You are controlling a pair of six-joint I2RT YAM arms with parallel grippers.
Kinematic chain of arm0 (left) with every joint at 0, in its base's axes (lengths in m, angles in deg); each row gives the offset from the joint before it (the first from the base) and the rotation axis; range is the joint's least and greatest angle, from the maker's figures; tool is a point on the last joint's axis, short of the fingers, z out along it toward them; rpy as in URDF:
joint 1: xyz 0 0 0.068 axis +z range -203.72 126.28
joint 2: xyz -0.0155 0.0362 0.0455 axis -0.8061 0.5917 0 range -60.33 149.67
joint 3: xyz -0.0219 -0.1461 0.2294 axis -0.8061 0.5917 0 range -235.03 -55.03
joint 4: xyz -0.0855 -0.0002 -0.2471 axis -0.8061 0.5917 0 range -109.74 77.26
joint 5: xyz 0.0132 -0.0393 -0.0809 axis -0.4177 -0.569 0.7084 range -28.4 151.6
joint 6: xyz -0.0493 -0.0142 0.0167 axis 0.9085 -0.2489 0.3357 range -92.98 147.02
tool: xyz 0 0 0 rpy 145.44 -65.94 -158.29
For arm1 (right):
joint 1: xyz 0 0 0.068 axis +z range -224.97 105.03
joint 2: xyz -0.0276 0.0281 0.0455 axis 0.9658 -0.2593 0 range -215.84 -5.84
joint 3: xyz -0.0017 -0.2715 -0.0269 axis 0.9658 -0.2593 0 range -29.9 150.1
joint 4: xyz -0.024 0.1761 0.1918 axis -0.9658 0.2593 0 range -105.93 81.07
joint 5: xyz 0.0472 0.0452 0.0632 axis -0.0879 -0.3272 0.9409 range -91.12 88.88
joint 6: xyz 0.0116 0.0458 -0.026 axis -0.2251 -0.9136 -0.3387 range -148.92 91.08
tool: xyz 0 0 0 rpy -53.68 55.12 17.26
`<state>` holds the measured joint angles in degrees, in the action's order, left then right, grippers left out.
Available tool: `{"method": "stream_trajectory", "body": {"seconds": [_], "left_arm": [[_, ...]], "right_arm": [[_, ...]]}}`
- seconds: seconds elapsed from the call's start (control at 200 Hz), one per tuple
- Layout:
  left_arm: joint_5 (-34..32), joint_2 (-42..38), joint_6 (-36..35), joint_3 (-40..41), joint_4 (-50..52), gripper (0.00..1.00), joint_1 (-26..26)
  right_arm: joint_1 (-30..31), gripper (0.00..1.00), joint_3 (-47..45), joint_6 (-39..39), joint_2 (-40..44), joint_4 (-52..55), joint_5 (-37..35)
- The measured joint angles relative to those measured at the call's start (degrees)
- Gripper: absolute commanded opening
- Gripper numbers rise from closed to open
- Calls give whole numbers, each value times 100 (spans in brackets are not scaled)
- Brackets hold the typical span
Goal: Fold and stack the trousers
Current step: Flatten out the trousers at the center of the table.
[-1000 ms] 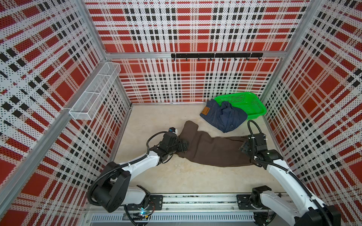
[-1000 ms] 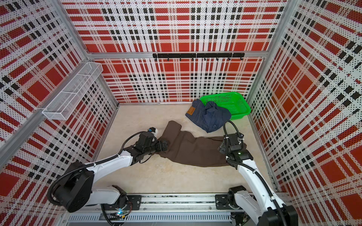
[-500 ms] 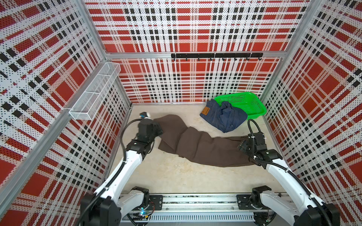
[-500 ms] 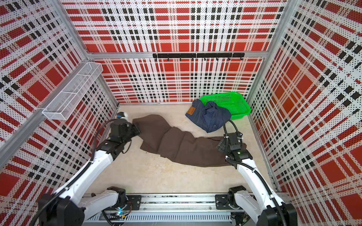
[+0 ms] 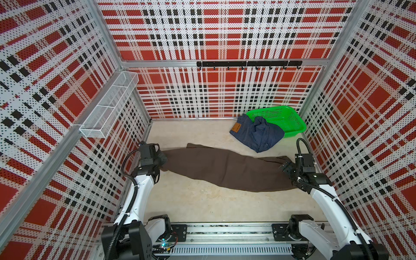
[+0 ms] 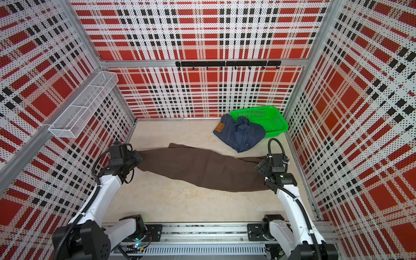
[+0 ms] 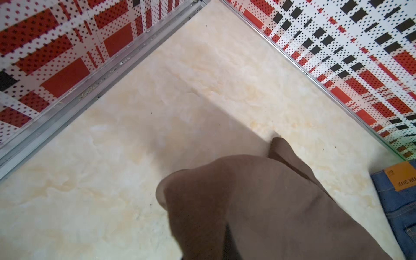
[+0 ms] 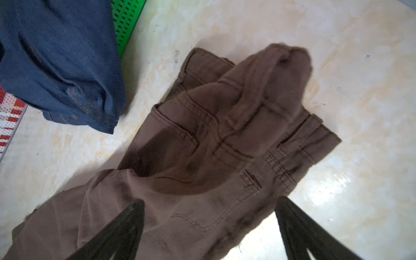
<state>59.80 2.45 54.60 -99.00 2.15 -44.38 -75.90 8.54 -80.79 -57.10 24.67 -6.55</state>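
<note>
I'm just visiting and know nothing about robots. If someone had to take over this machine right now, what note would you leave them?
Left tool: shut on the leg end of the brown trousers.
Right tool: open, jaws spread over the waist end, gripping nothing.
Brown trousers: laid out lengthwise on the table between the two tools, not folded.
Denim trousers: crumpled at the back, partly over the green basket edge.
Done: brown pair spread out.
Left: fold both pairs, then stack them.
</note>
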Motion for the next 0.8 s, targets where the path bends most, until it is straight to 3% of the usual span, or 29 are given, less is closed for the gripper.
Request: {"method": "stream_trajectory", "body": {"seconds": [0.266,0.501,0.797], "left_arm": [[286,48,-26,48,-173,0,11],[350,70,-66,55,-216,0,28],[393,70,-90,63,-243,0,90]], "right_arm": [[-1117,85,-879,-46,225,-24,686],[-1373,79,-1266,-74,129,-153,1152],[-1768,54,-1436,-105,0,-428,1419]]}}
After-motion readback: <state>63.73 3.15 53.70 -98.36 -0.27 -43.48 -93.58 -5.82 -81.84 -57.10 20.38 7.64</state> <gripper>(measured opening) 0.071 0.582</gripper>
